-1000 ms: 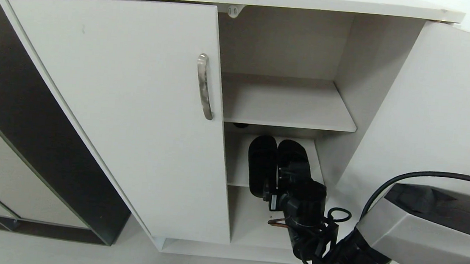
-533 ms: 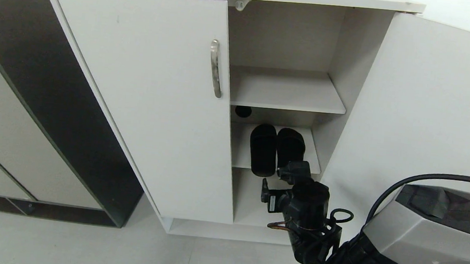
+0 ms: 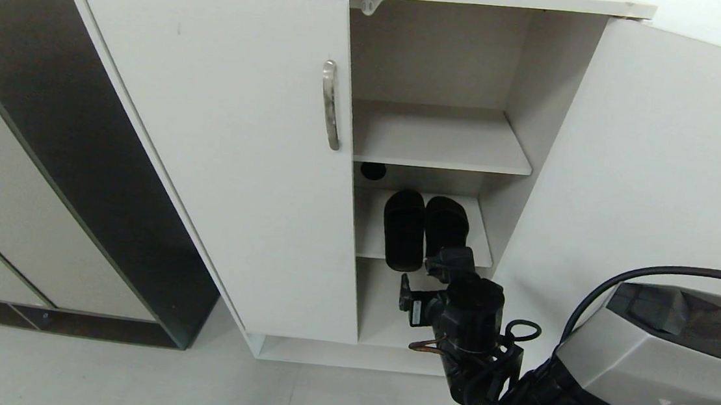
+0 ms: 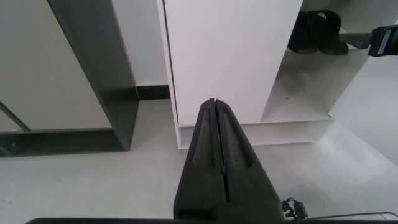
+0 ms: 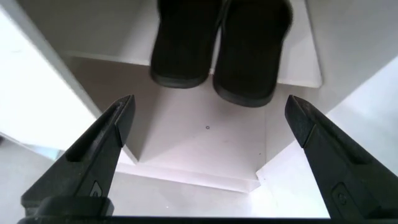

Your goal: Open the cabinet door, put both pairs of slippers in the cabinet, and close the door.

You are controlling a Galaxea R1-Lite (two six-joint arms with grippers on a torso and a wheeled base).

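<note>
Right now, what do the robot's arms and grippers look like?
The right arm has a silver-grey angular shell with a dark top panel, a black wrist and a black cable arching over it. The right gripper is black, with long wedge-shaped jaws. The left gripper is matte black too, tapering to a narrow tip.

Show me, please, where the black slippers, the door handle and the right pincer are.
black slippers (image 3: 403, 231), head view, one slipper's upper.
door handle (image 3: 330, 104), head view, middle of the bar.
right pincer (image 5: 209, 106), right wrist view, midway between its open fingertips.
</note>
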